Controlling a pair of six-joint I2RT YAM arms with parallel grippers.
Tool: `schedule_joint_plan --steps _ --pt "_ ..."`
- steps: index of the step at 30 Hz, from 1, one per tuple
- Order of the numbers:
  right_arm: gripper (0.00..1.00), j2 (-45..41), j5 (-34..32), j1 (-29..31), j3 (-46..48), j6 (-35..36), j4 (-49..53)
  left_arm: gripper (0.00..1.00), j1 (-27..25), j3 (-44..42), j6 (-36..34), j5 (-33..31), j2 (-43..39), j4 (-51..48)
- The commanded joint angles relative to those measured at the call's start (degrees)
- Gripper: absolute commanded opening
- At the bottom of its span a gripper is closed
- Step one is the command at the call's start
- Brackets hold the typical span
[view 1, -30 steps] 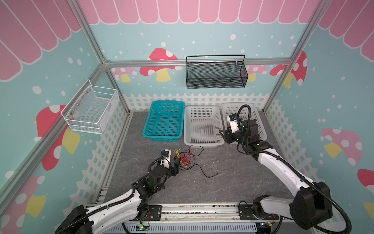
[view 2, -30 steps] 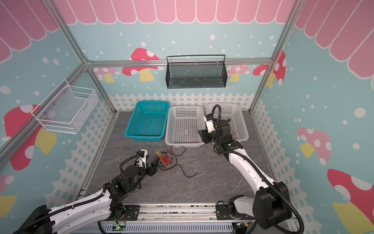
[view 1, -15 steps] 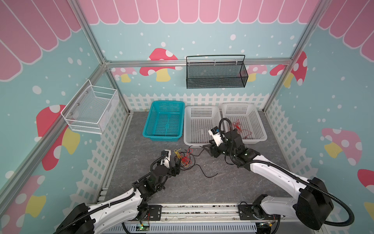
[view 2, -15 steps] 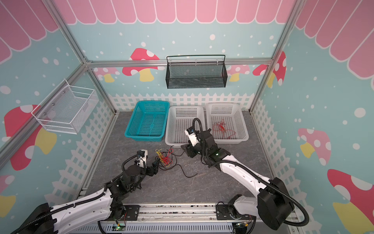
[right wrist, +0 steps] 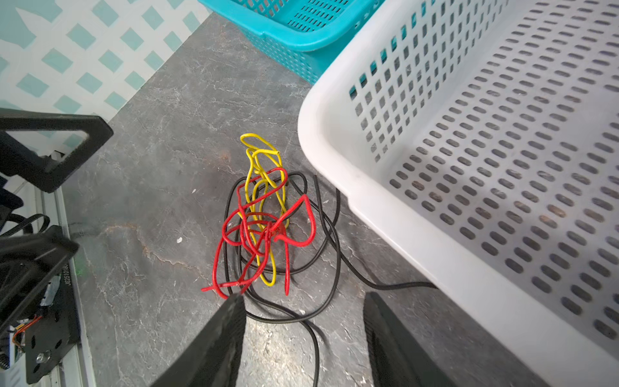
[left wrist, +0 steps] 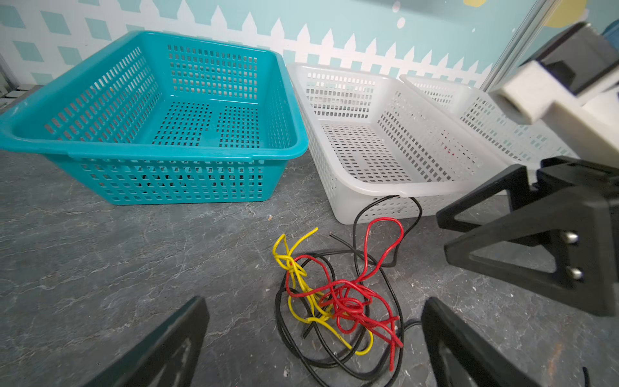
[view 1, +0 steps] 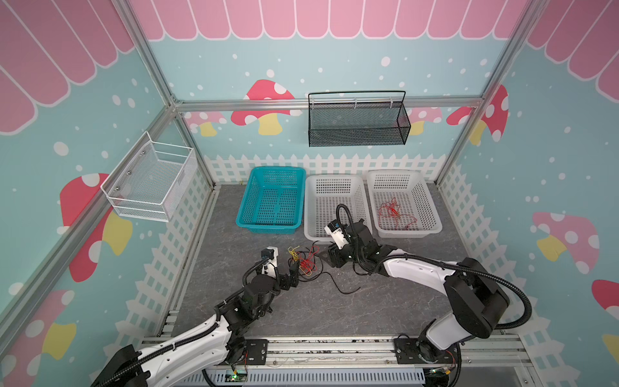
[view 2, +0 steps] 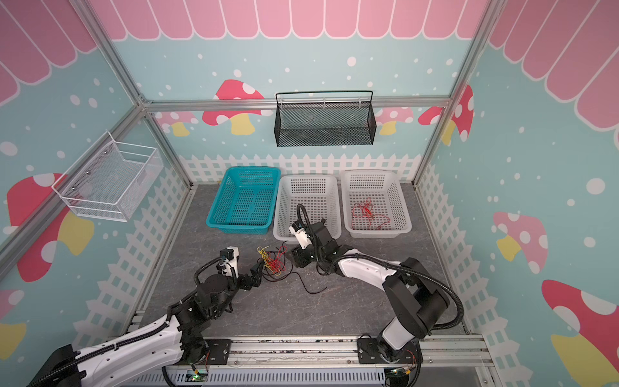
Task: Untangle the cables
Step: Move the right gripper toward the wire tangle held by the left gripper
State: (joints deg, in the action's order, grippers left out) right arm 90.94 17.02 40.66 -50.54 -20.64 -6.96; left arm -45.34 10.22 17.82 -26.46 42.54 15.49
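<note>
Both agape and empty: left end effector (left wrist: 315, 301), right end effector (right wrist: 303, 298), beside thin kinked cables (view 1: 305, 263).

- The cables (left wrist: 348, 303) were red, yellow and black.
- The blue-green basket (view 1: 268, 228) had rows of little holes.
- At its 3 o'clock, the white baskets (view 1: 335, 176) had holes too.
- The far one held a red cable (view 1: 390, 211).
- The table (view 1: 385, 301) was dark grey with pale cracks.
- The walls (view 1: 234, 67) were light blue with white dots, red mushrooms and pink tops.
</note>
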Motion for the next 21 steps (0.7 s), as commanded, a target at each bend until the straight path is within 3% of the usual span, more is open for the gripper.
schedule_joint_plan --steps 1,15,21 --pt "0.59 1.8 2.4 0.6 -1.6 -2.7 -4.8 0.99 0.4 -1.1 1.0 -1.3 -1.0 -0.3" --pt "0.57 11.9 3.1 0.6 -7.3 -4.8 -8.0 0.99 0.5 -1.4 0.8 -1.4 -1.2 -0.8" --pt "0.29 12.5 4.5 0.6 -8.0 -4.7 -8.7 0.99 0.5 -1.5 0.5 -1.7 -1.1 -0.6"
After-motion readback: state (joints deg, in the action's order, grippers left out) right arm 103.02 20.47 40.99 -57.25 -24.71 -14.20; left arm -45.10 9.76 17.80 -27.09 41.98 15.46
